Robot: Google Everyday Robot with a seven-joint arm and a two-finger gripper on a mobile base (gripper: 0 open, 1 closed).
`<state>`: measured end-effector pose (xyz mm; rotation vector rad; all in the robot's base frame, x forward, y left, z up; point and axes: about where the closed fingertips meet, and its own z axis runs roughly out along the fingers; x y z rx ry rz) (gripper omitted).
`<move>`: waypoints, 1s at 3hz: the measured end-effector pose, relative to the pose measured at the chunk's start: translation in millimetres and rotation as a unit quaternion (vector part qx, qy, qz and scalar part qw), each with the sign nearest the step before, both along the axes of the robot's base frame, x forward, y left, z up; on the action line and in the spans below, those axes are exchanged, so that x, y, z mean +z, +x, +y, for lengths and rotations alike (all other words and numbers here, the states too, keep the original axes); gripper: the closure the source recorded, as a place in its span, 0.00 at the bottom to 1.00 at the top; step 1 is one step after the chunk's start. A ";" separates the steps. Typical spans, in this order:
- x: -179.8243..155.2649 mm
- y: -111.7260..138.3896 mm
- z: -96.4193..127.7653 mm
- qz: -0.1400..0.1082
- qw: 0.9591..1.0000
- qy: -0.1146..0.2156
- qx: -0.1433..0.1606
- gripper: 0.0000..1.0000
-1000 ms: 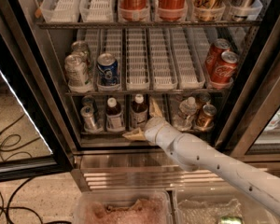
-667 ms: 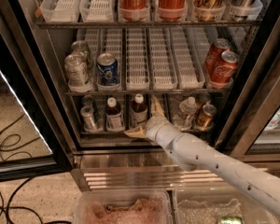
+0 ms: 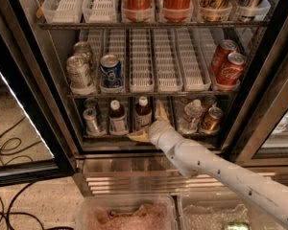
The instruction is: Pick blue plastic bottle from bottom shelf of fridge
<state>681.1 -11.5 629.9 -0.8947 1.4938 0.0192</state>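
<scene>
One twin bottle (image 3: pixel 117 120) beside, gripper (image 3: pixel 146 122) — bottom shelf (image 3: pixel 102 136)

The gripper (image 3: pixel 148 123) sits low in the open fridge (image 3: pixel 259 63), its fingers spread apart. Far to its left stands a swung-open glass door (image 3: pixel 14 80) in a dark frame, and a thin bright strip of light (image 3: pixel 24 110) runs slantwise across the glass. Below and to the left of the gripper lies a speckled beige floor (image 3: pixel 43 200), with black cables (image 3: pixel 7 145) looping over it. Straight below the gripper, at the bottom edge, are two clear plastic bins (image 3: pixel 81 214) side by side, the left one holding something pinkish. Far to the right, a second glass pane (image 3: pixel 281 126) shows pale, blurred shapes behind it.
</scene>
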 end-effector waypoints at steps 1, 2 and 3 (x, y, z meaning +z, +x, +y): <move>5.0 8.7 2.0 -0.013 1.000 0.008 -0.005 0.00; 16.5 22.5 2.4 -0.029 1.000 0.008 -0.006 0.00; 16.5 22.5 2.4 -0.029 1.000 0.008 -0.006 0.00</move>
